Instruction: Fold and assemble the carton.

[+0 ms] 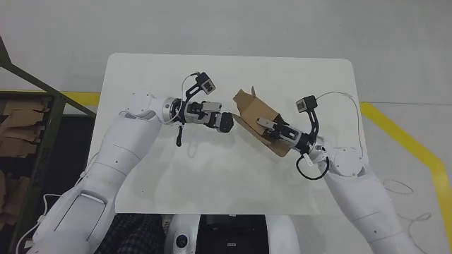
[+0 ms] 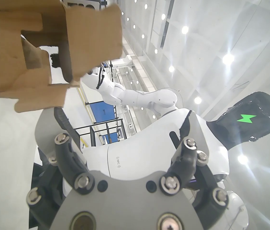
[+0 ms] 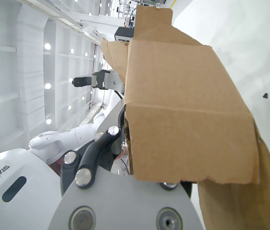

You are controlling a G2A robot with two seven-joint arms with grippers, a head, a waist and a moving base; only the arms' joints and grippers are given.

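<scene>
A brown carton (image 1: 251,110) is held tilted above the white table (image 1: 162,176), its flaps loose and one end open. My right gripper (image 1: 271,130) is shut on the carton's wall at the end nearest that arm. In the right wrist view the carton (image 3: 185,120) hides one finger, and the gripper (image 3: 127,125) clamps its edge. My left gripper (image 1: 227,123) stands open just beside the carton's other end, apart from it. In the left wrist view the carton (image 2: 10,48) hangs beyond my spread left gripper (image 2: 115,128), one fingertip (image 2: 59,114) close under a flap.
A dark crate (image 1: 21,130) of flat cardboard stands off the table's left side. A yellow floor line (image 1: 402,137) runs past the right. The table's near and far parts lie bare.
</scene>
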